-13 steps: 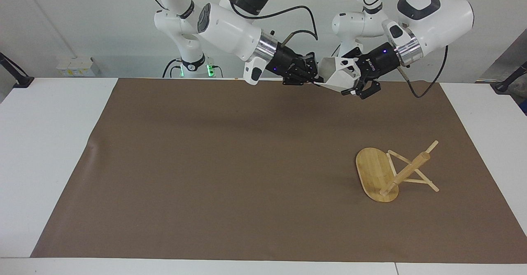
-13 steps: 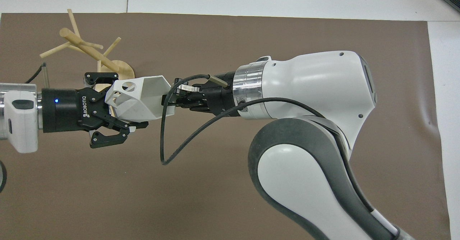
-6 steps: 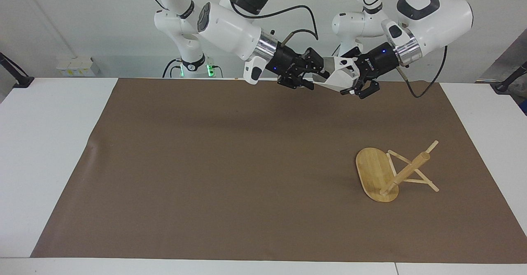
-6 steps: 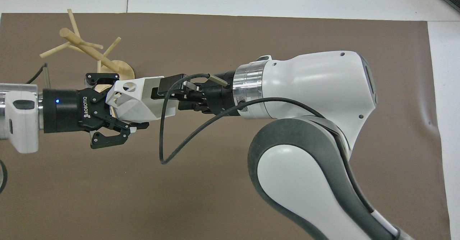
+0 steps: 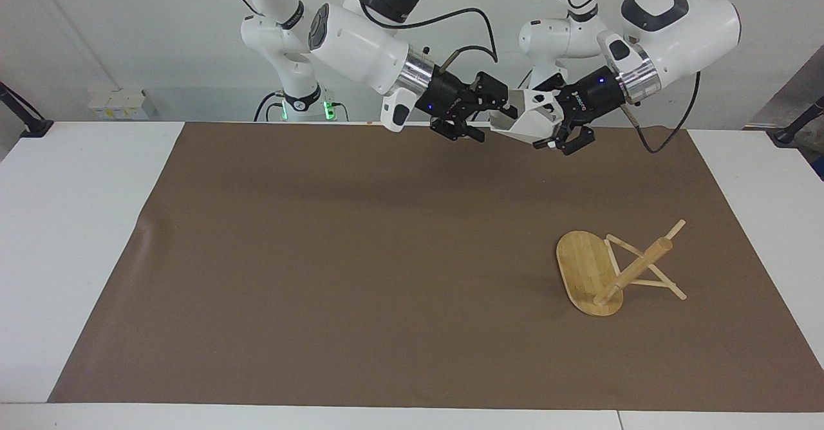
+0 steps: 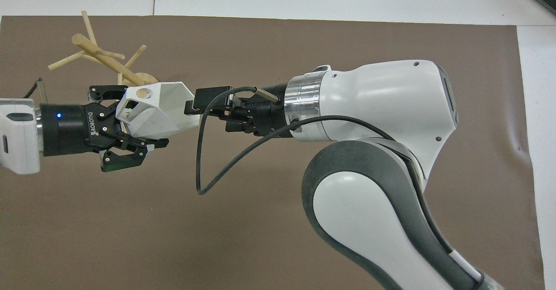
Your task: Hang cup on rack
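The white faceted cup (image 5: 524, 121) (image 6: 158, 110) hangs in the air over the mat. My left gripper (image 5: 552, 129) (image 6: 130, 123) is shut on its blocky handle. The cup's mouth points at my right gripper (image 5: 486, 114) (image 6: 204, 114), which stands open just off the rim and does not touch it. The bamboo rack (image 5: 634, 266) (image 6: 104, 60) stands upright toward the left arm's end of the table. Its oval base (image 5: 582, 266) lies flat on the mat and its pegs stick out in the air. In the overhead view the cup hides most of the base.
A brown mat (image 5: 322, 256) covers most of the white table (image 5: 77, 224). The right arm's big white forearm (image 6: 382, 103) fills much of the overhead view. A loose black cable (image 6: 204, 168) loops below the right wrist.
My right gripper has opened, let go of the cup's rim and drawn back slightly. The left gripper keeps the cup and has shifted a little toward the left arm's end.
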Tool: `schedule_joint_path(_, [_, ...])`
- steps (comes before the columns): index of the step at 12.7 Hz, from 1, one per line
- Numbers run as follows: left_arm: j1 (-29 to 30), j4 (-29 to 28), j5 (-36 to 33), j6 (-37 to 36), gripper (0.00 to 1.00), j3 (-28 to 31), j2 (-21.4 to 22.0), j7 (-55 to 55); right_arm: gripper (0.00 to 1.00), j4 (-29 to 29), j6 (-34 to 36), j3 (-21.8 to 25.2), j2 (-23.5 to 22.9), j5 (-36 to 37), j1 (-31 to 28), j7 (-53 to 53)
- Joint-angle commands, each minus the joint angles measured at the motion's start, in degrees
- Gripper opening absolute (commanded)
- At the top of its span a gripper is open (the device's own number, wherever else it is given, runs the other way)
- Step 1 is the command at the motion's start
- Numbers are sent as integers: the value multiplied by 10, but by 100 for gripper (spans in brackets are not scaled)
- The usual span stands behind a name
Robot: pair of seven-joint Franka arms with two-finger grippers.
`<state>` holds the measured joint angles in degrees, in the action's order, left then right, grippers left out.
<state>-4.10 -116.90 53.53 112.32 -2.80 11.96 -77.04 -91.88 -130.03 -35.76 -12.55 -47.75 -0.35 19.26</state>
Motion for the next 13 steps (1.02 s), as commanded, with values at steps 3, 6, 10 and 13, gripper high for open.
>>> schedule_joint_path(3, [-2, -38, -34, 98, 0, -3, 7, 71, 100, -7, -5, 51, 10, 124, -9, -5])
schedule_joint_path(6, [-11, -54, -61, 168, 0, -8, 3, 150, 100, -8, 0, 127, 20, 138, -9, -5])
schedule_joint_path(10, [-23, -61, -112, 208, 0, -14, -13, 328, 100, -20, 2, 215, 26, 146, -10, -7])
schedule_joint_path(13, [-36, -49, -196, 219, 0, -15, -33, 419, 100, -37, 19, 283, 34, 156, -9, -6])
